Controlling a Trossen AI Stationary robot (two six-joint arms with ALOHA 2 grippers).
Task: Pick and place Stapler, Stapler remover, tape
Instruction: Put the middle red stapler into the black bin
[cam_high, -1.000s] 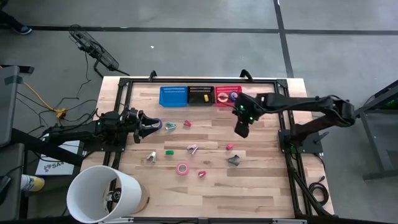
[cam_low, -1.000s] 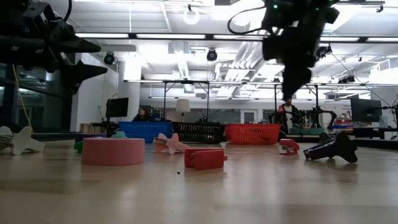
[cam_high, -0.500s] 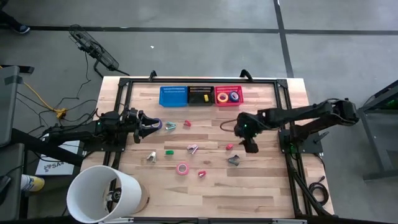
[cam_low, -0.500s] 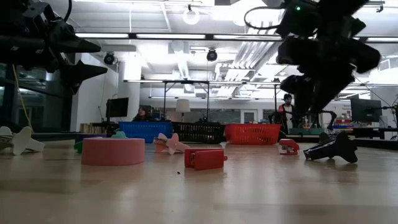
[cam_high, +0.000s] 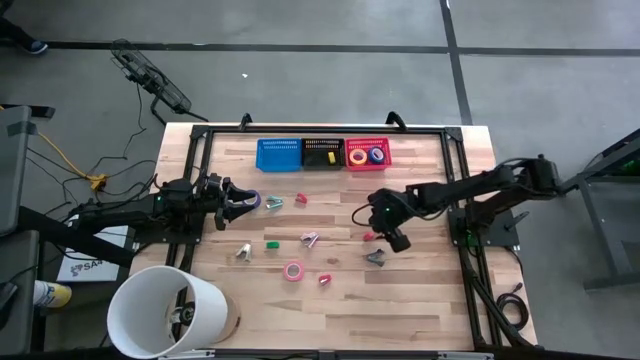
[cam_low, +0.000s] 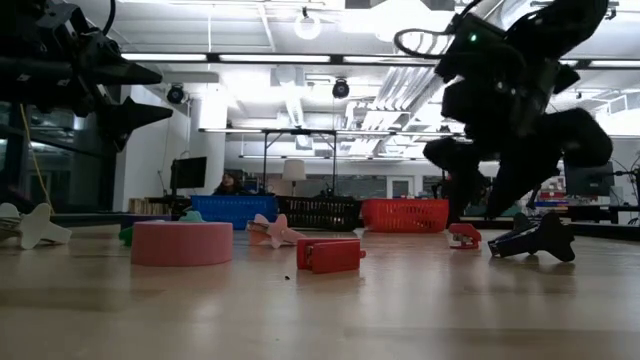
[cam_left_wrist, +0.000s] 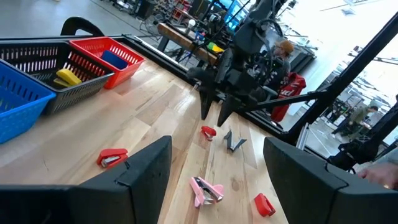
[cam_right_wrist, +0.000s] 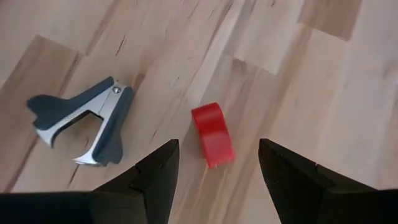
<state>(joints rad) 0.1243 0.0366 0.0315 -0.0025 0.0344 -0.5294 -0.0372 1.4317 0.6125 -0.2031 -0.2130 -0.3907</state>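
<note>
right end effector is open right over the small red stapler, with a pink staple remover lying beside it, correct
Not quite. The staple remover beside the small red stapler is dark blue-grey, not pink, as the right wrist view shows. The rest holds: the right end effector is open directly over that stapler.

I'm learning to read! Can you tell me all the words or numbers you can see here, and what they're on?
"SAMS": black letters on a white sheet lying on the floor beside the table, partly covered by the left arm; the rest is hidden.
Nothing else carries readable text.
</note>
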